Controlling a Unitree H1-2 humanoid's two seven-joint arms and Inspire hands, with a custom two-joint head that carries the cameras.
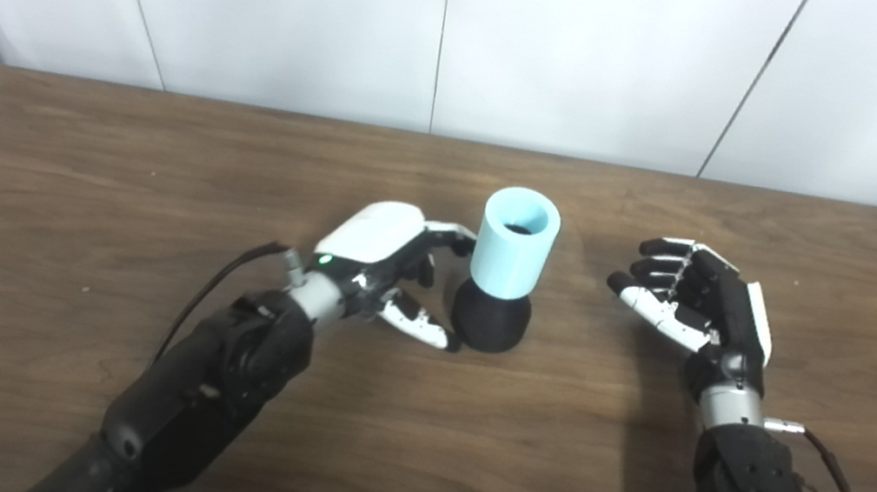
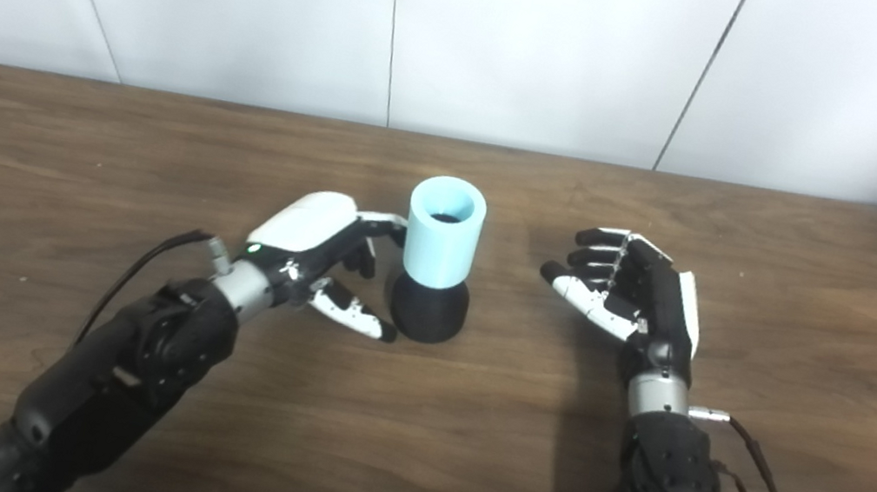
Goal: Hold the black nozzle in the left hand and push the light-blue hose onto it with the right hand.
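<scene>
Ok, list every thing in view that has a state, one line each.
light-blue hose: upright, seated on the nozzle, open end up.
black nozzle: standing on the table, under the hose.
left hand: open, fingers beside the hose and nozzle.
right hand: open, apart from the hose, holding nothing.

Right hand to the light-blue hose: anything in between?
Nothing. Both eye views show only bare table between the right hand and the light-blue hose.

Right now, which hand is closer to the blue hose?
The left hand: its fingers reach the light-blue hose, while the right hand sits open, well apart.
</scene>
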